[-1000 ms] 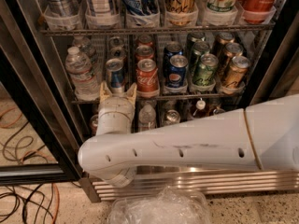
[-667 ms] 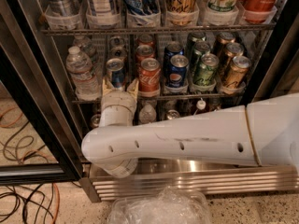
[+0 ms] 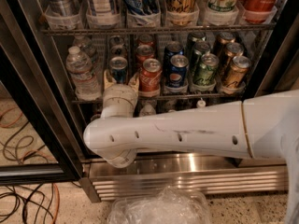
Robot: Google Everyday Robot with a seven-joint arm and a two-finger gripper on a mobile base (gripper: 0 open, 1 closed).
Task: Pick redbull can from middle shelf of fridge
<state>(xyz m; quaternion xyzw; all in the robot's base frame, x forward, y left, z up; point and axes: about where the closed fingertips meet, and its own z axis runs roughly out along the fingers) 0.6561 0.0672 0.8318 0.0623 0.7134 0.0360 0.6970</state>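
Note:
The redbull can (image 3: 118, 69), slim blue and silver, stands at the front of the middle shelf (image 3: 187, 97) of the fridge (image 3: 187, 176), between a water bottle (image 3: 80, 71) and a red Coke can (image 3: 150, 76). My gripper (image 3: 121, 81) is at the shelf's front edge, directly before the can. One finger shows on each side of the can's lower part, spread apart. My white arm (image 3: 187, 129) crosses the view from the right and hides the rack below.
A Pepsi can (image 3: 177, 71), green cans (image 3: 204, 69) and bronze cans (image 3: 235, 71) stand to the right. A rack of tall cans (image 3: 140, 8) is above. The black door frame (image 3: 42, 101) is left. Cables (image 3: 23, 199) and a plastic bag (image 3: 159, 209) lie on the floor.
My gripper has moved up and forward to the shelf; its fingers now stand on either side of the redbull can. The redbull can and the front red Coke can have shifted slightly right.

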